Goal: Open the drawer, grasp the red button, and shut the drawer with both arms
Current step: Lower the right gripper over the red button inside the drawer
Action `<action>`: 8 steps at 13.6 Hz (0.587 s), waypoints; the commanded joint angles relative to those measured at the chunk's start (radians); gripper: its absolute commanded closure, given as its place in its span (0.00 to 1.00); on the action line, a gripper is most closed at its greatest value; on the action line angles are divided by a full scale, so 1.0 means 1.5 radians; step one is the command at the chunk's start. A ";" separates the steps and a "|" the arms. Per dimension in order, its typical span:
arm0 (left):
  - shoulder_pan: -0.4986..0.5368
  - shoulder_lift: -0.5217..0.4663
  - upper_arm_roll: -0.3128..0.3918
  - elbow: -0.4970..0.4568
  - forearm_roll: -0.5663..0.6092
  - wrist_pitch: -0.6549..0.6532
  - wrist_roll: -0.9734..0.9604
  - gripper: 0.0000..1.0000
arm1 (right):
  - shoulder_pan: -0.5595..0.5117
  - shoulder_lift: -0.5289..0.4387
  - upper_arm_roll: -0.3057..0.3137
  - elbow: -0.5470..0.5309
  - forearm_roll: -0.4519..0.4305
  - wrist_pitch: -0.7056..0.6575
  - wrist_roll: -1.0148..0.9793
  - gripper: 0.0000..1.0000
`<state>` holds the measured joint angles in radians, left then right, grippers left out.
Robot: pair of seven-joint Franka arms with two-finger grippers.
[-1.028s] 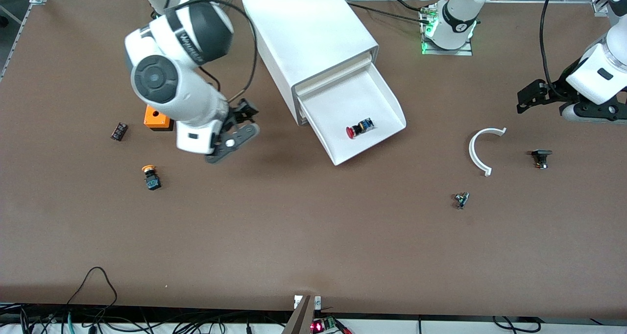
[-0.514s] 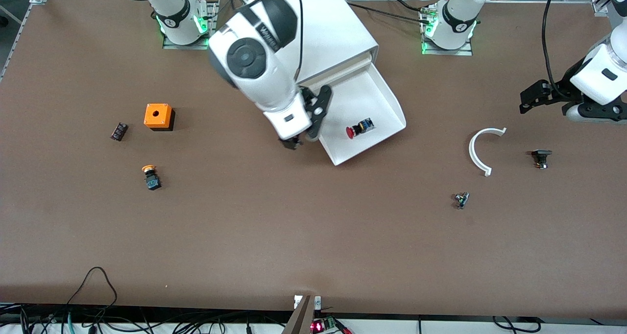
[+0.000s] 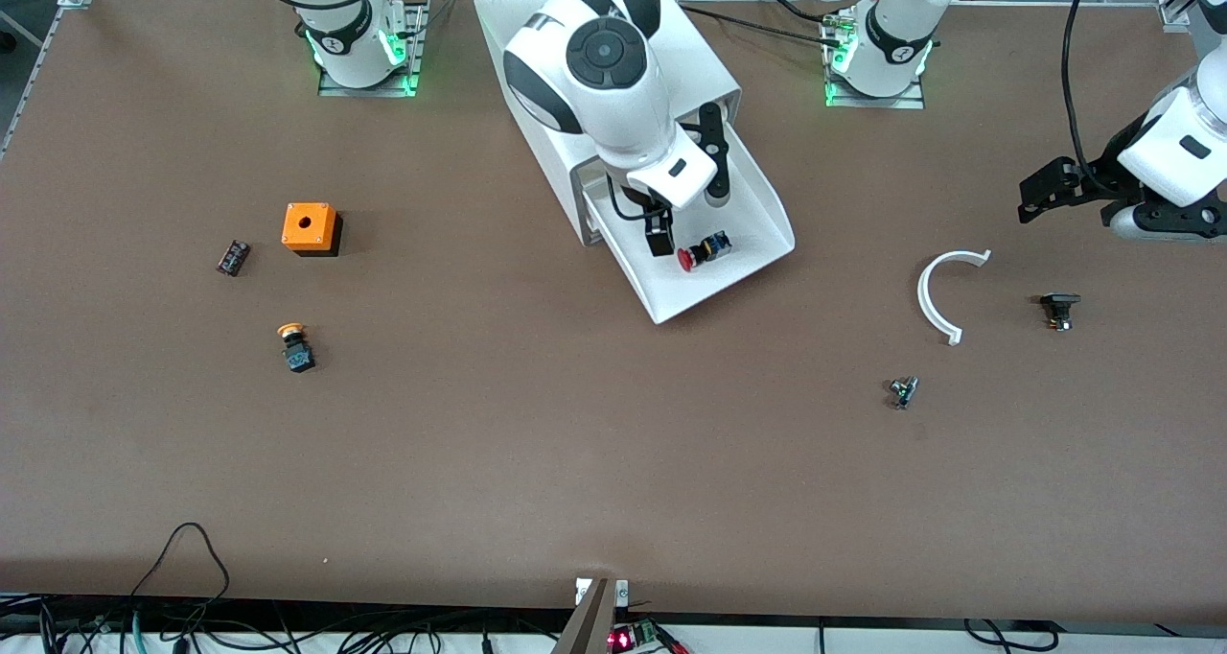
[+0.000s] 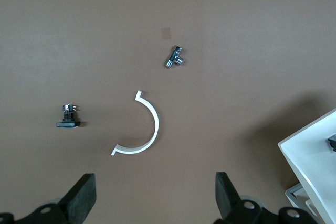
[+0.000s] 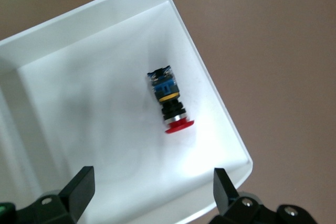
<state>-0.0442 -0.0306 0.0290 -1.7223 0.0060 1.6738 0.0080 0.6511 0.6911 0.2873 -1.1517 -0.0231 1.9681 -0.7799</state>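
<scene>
The drawer (image 3: 738, 170) stands pulled out of the white cabinet (image 3: 542, 131), toward the front camera. In it lies the button (image 3: 703, 251) on its side, red cap toward the right arm's end. My right gripper (image 3: 659, 232) hangs over the drawer beside the button, open and empty. In the right wrist view the button (image 5: 169, 103) lies on the drawer floor (image 5: 94, 103), ahead of the right gripper (image 5: 152, 184). My left gripper (image 3: 1035, 194) waits open over the table at the left arm's end, and the left wrist view shows the left gripper (image 4: 155, 190) with nothing in it.
Toward the right arm's end lie an orange square box (image 3: 310, 227), an orange-capped button (image 3: 295, 345) and a small dark part (image 3: 233, 256). Near the left arm lie a white curved piece (image 3: 944, 294), a black part (image 3: 1058, 309) and a small metal fitting (image 3: 902, 390).
The right arm has swung from beside the orange box across the cabinet's front to over the open drawer, next to the button. The left arm has barely moved.
</scene>
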 commanded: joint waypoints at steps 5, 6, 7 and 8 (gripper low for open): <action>0.007 0.011 -0.006 0.024 0.011 -0.012 -0.001 0.00 | 0.066 0.116 -0.051 0.105 -0.020 0.043 -0.022 0.00; 0.007 0.012 -0.005 0.024 0.011 -0.012 -0.002 0.00 | 0.073 0.118 -0.062 0.105 -0.020 0.055 -0.023 0.00; 0.008 0.011 -0.005 0.024 0.011 -0.012 -0.002 0.00 | 0.079 0.119 -0.065 0.105 -0.020 0.059 -0.023 0.00; 0.010 0.012 -0.006 0.026 0.011 -0.014 -0.002 0.00 | 0.085 0.126 -0.074 0.105 -0.020 0.064 -0.023 0.00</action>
<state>-0.0394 -0.0295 0.0280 -1.7189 0.0060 1.6738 0.0080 0.7528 0.8511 0.2040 -1.0407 -0.0414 2.0609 -0.8037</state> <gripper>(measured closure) 0.000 0.000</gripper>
